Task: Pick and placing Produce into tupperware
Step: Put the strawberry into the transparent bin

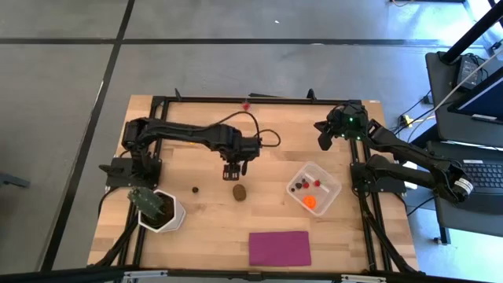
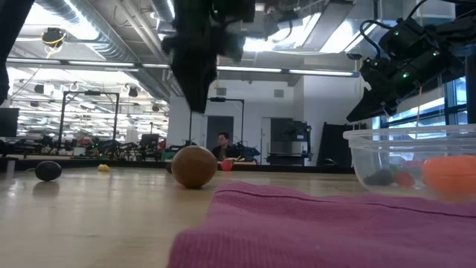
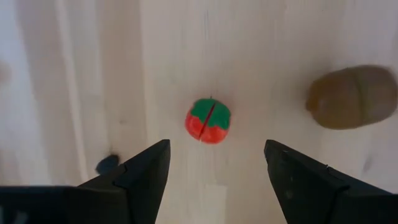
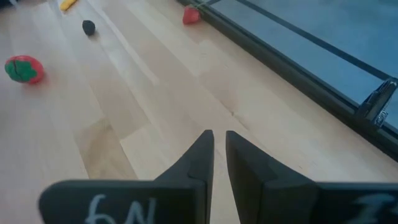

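Observation:
A red-and-green piece [image 3: 208, 121] lies on the wooden table, and my left gripper [image 3: 216, 146] hangs open above it, pointing down, fingers clear on either side. In the high view my left gripper [image 1: 233, 169] hides this piece. A brown oval [image 1: 239, 192] and a dark berry [image 1: 195, 189] lie close by. The clear tupperware [image 1: 330, 189] at the right holds an orange ball [image 1: 310, 202] and small red and dark pieces. My right gripper [image 4: 219, 137] waits at the far right, shut on nothing.
A white pot with a green plant [image 1: 161, 211] stands at the near left. A flat magenta rectangle [image 1: 280, 248] lies at the near edge. A small red piece [image 1: 247, 103] and a yellow bit [image 4: 68, 4] lie near the far edge. A black frame borders the table.

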{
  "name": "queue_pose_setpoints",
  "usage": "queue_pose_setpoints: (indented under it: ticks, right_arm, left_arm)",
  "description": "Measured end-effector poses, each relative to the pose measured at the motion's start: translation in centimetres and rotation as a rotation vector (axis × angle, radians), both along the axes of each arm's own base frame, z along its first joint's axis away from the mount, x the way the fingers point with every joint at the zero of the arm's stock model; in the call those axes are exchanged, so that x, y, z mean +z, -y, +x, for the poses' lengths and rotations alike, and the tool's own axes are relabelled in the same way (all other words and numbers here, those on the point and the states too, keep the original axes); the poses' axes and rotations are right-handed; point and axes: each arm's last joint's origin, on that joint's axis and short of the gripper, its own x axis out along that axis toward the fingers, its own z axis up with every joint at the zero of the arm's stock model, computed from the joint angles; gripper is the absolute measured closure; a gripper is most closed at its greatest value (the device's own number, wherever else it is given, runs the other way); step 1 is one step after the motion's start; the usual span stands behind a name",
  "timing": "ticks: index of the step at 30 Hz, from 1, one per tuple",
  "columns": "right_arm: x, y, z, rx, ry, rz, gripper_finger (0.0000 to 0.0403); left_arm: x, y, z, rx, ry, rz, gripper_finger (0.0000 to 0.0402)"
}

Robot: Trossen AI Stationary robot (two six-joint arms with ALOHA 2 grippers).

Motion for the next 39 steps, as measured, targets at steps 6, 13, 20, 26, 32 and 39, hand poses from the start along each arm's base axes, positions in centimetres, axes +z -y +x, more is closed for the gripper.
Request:
queue_pose_setpoints:
  ticks: [6, 13, 20, 26, 32, 39]
  right_arm:
    - [0.0, 0.0, 0.0, 0.001, 0.000, -0.002, 0.0356]
    - [0.0, 0.0, 0.0, 0.002, 0.000, -0.004, 0.0357]
    - [0.0, 0.0, 0.0, 0.014, -0.010, -0.020, 0.0356]
    - [0.0, 0.0, 0.0, 0.015, -0.012, -0.022, 0.0356]
    - [0.0, 0.0, 0.0, 0.015, -0.011, -0.023, 0.0356]
    - [0.1, 0.0, 0.0, 0.015, -0.009, -0.025, 0.0356]
  left_arm:
    - [-3.2, 0.0, -0.4, -0.043, -0.013, 0.008, 0.0146]
    - [-3.8, -0.4, -0.1, -0.030, 0.034, 0.045, 0.0146]
    - [-3.8, -0.7, 0.0, -0.024, 0.047, 0.042, 0.0118]
    - [-3.8, -0.7, 0.0, -0.004, 0.052, 0.038, 0.0082]
    - [-3.8, -0.3, 0.2, 0.074, 0.083, 0.023, 0.0077]
    - [-3.7, -0.6, 0.3, 0.081, 0.102, 0.112, 0.0084]
